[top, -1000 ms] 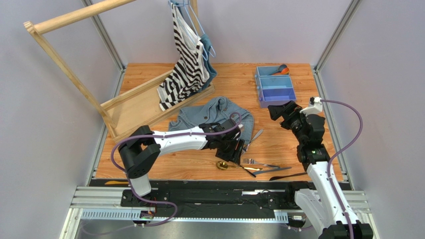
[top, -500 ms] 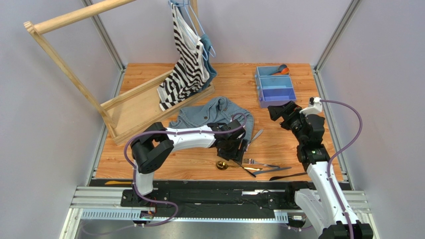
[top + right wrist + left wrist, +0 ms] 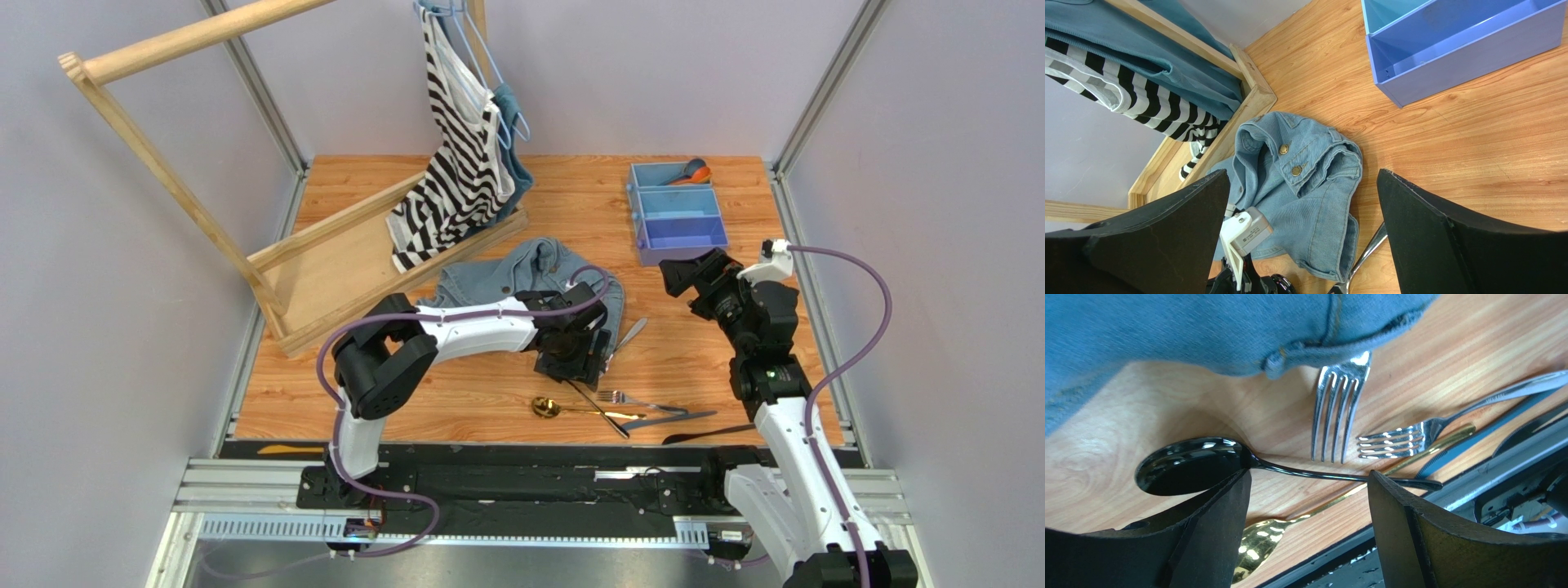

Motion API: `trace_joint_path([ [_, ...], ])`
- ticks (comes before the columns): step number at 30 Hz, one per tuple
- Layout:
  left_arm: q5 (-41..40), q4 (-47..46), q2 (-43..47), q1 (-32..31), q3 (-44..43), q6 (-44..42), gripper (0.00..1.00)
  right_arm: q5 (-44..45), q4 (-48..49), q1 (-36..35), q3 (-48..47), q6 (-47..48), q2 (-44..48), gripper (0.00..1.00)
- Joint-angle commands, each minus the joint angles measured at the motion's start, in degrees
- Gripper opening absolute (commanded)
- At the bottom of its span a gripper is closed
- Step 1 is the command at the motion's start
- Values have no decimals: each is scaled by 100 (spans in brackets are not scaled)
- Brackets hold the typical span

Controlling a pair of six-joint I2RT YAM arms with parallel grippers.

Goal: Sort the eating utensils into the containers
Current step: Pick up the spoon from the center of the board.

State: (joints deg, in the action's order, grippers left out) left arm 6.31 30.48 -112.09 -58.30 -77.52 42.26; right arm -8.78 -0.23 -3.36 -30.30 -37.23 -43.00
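Several eating utensils lie near the front edge of the table: a black spoon [image 3: 1192,471], a gold spoon [image 3: 1260,539], two silver forks [image 3: 1336,410] [image 3: 1401,441] and a dark knife [image 3: 687,419]. One fork's handle runs under the denim jacket [image 3: 1168,331]. My left gripper [image 3: 1309,478] hovers low over them, open, with the black spoon's handle lying across the gap on the wood. The containers are a light blue tray [image 3: 675,208] at the back right, with an orange spoon [image 3: 696,173] in its far compartment. My right gripper [image 3: 1303,174] is open and empty, raised in front of the tray [image 3: 1462,43].
The denim jacket [image 3: 528,284] lies crumpled at mid table, and a silver utensil [image 3: 629,333] sticks out at its right edge. A wooden clothes rack [image 3: 331,245] with hanging striped and blue garments [image 3: 460,147] fills the back left. The black base rail [image 3: 552,478] borders the front.
My left gripper's jaws have opened wider and its elbow has swung right, towards the jacket. The right arm has not moved.
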Motion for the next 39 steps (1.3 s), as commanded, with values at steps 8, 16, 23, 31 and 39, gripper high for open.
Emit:
trace_joint_path([
  [8,-384,792,-401,117,-747,-227,71,166,155,-42,16,173,38,95],
  [16,-516,1127,-664,117,-1046,-394,68,130,190,-42,33,173,38,97],
  [23,-622,1408,-796,109,-1274,-491,62,139,181,-42,51,199,29,100],
  [31,-789,1697,-1113,47,-1740,-596,57,130,208,-34,69,199,20,100],
  [39,-903,2015,-1271,-58,-2066,-693,57,122,216,-42,86,199,29,100],
])
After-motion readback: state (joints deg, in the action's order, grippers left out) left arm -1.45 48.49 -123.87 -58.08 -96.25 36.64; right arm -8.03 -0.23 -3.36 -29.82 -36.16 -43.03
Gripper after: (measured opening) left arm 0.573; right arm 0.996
